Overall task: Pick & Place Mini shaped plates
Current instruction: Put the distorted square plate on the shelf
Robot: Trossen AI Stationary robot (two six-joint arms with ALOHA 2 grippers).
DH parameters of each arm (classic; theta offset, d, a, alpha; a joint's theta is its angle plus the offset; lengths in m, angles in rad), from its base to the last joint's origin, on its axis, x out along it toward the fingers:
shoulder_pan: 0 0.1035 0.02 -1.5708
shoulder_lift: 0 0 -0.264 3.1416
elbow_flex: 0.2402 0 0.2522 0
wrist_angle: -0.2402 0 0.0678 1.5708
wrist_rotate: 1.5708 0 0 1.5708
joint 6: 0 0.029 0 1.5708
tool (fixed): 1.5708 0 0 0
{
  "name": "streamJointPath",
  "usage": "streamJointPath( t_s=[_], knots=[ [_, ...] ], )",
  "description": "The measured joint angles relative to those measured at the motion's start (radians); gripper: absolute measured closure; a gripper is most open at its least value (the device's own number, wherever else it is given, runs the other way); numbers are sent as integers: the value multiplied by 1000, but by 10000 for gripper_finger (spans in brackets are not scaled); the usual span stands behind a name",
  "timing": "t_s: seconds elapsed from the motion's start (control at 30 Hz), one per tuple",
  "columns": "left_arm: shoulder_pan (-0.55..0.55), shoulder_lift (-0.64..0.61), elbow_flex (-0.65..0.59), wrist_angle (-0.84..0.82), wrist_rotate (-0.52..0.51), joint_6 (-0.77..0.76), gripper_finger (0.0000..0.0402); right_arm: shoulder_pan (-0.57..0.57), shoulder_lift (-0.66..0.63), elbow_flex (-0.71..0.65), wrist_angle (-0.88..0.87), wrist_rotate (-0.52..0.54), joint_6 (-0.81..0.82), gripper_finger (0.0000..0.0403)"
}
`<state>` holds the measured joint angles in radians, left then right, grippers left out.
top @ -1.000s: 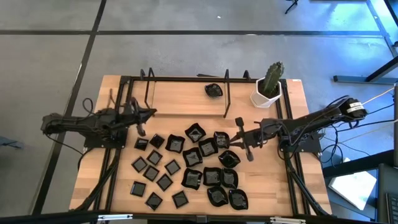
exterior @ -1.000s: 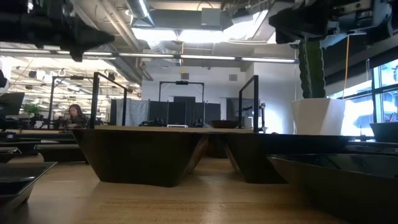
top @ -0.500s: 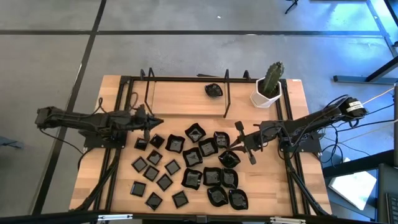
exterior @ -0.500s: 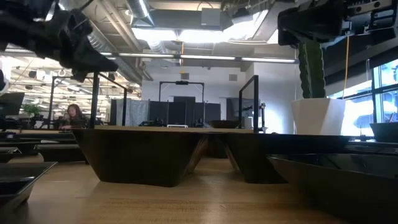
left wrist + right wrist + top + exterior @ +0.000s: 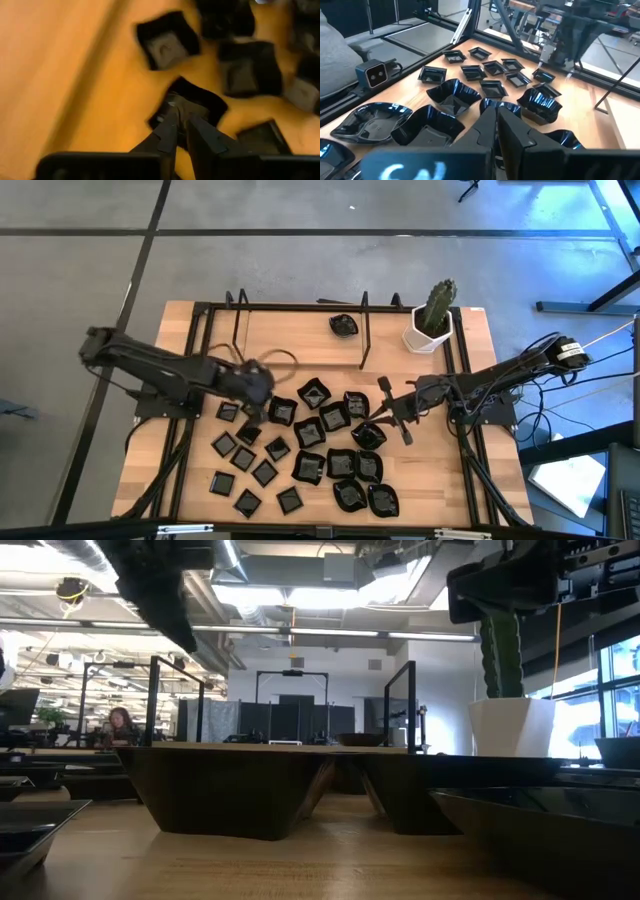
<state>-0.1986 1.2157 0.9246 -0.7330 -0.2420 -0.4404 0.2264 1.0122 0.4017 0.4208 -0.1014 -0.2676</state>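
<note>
**Left gripper over wavy-edged plate at left of the wavy group**

Light wooden table carries the spread of glossy black mini plates: flat little squares toward the left, bigger raised-rim and wavy-edged ones toward the right. One more wavy black dish sits alone at the far edge, between the black wire racks. White pot with green cactus stands at the far right corner, well clear.

Left gripper reaches in from the left, above a wavy-edged black plate at the left of the wavy group. Fingers are nearly together, only a narrow gap; they look empty. Plate is roughly square, so no long axis; it lies turned diagonally to the fingers. The left arm is clearly the nearer one.

Obstacles: neighbouring wavy plates lie just beside the target, with small squares on one side, so little room to spread the fingers.

Right gripper hovers over the right side of the cluster above the wavy dishes, fingers closed, holding nothing.
</note>
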Motion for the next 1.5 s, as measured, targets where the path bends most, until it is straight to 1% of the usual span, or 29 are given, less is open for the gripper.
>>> streamJointPath(
  t_s=[0.07,0.17,0.37,0.47,0.57,0.6,0.77,0.93,1.13,1.27,1.5],
  knots=[
    [-19,86,67,-41,49,3,342,0,0,0,-4,0,2,382],
    [-52,201,152,-101,71,11,309,1,0,0,-4,-20,5,382],
    [-105,372,219,-110,91,67,233,1,0,0,-29,-86,47,382],
    [-124,421,245,-111,54,92,205,1,0,0,-40,-86,51,382],
    [-132,443,251,-113,2,130,188,1,0,0,-40,-86,56,382],
    [-132,449,251,-119,1,135,185,1,0,0,-40,-86,58,382],
    [-120,488,251,-152,67,146,181,1,0,0,-40,-86,57,382],
    [-112,520,229,-158,52,198,180,1,0,0,-42,-86,58,382],
    [-88,573,225,-158,46,203,180,1,0,0,-45,-86,55,382],
    [-70,607,225,-158,45,234,180,1,0,0,-45,-86,55,382],
    [-32,635,225,-159,58,245,185,1,0,0,-45,-85,51,382]
  ],
)
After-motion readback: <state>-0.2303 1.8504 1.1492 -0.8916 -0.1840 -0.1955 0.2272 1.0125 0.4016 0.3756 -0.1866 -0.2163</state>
